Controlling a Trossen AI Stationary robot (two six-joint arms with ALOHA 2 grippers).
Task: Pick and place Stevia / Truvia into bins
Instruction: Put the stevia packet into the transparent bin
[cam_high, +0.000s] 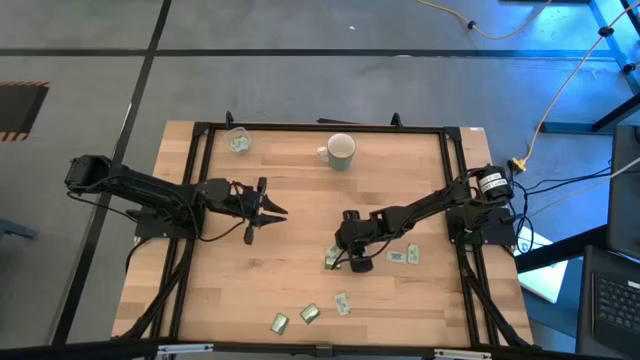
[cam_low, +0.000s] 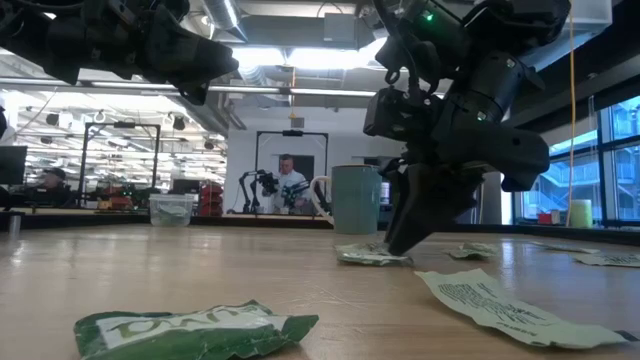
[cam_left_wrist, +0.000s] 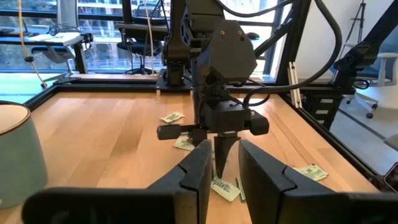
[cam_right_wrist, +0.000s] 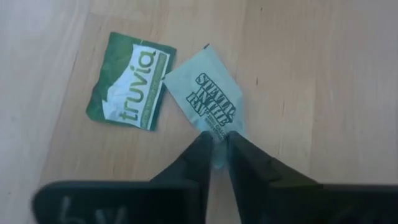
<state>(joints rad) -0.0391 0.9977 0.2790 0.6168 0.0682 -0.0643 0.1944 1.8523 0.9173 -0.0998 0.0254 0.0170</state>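
Observation:
My right gripper (cam_right_wrist: 217, 140) points down at the table's middle right (cam_high: 337, 260), shut on a pale Stevia sachet (cam_right_wrist: 208, 93). A green Truvia sachet (cam_right_wrist: 130, 81) lies flat beside it. My left gripper (cam_high: 278, 211) hangs open and empty above the table's middle left, its fingers pointing toward the right arm. The pale mug (cam_high: 341, 151) stands at the far middle. The clear cup (cam_high: 238, 141) at the far left holds sachets. More sachets lie flat near the right gripper (cam_high: 403, 256) and by the near edge (cam_high: 309, 313). My right gripper pinches the pale sachet between its two fingers at one corner (cam_right_wrist: 214, 124). The fingers come from above, pointing down. The sachet lies flat on the table (cam_low: 370, 255), its printed face up.
Black rails frame the wooden table (cam_high: 300, 180). Bare wood lies between the two grippers and toward the mug and cup. A green sachet (cam_low: 190, 330) and a pale one (cam_low: 500, 305) lie close to the low camera. A person (cam_low: 289, 180) stands in the room behind.

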